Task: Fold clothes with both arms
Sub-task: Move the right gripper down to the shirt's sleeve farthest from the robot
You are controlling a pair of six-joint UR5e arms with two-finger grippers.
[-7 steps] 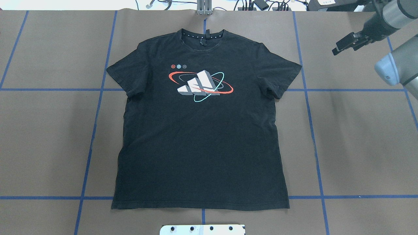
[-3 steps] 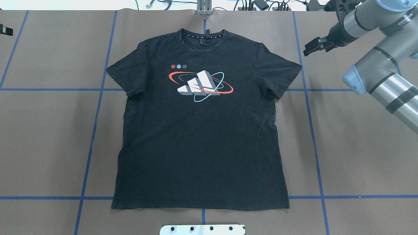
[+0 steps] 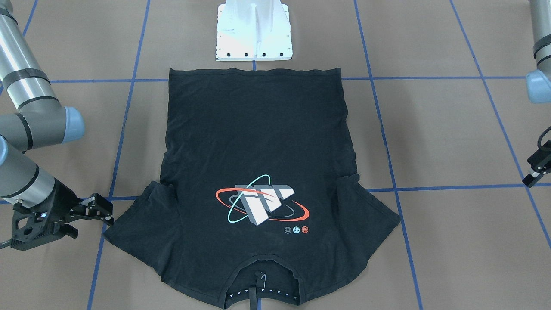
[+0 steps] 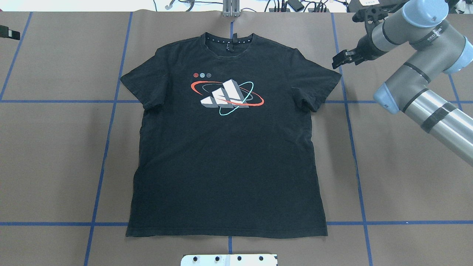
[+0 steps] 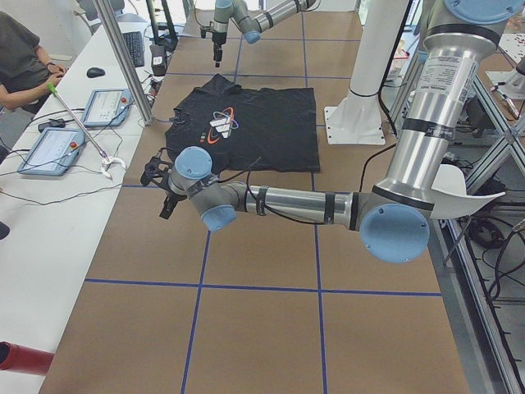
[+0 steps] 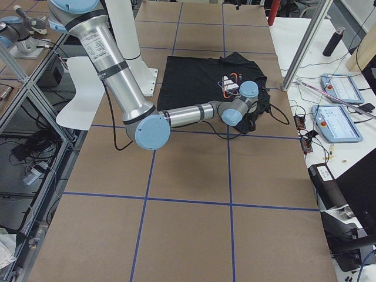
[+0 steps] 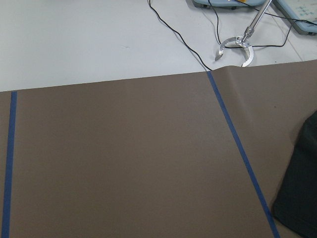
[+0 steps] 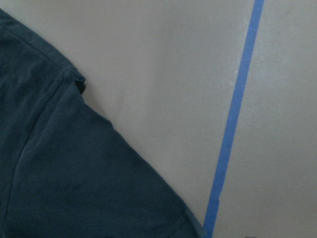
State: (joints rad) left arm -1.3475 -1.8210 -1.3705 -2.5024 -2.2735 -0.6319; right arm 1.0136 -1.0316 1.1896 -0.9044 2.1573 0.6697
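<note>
The right gripper (image 4: 338, 60) hovers, jaws apart, just off the sleeve of the T-shirt (image 4: 227, 155) at 2 o'clock; the left gripper (image 3: 533, 174), at 10 o'clock, is held high, wide open. The T-shirt lies flat, logo up, on brown paper (image 4: 51, 155) gridded with blue tape (image 4: 108, 140). Only the left side view shows a person (image 5: 20, 57) at a white desk (image 5: 49, 222).

We see bright, even light from above on the brown desk (image 4: 55, 147), with only faint, soft shadows. The black T-shirt (image 4: 225, 166) swallows fold detail. The right wrist view looks soft and grainy; the white surface (image 7: 99, 39) glares mildly.
</note>
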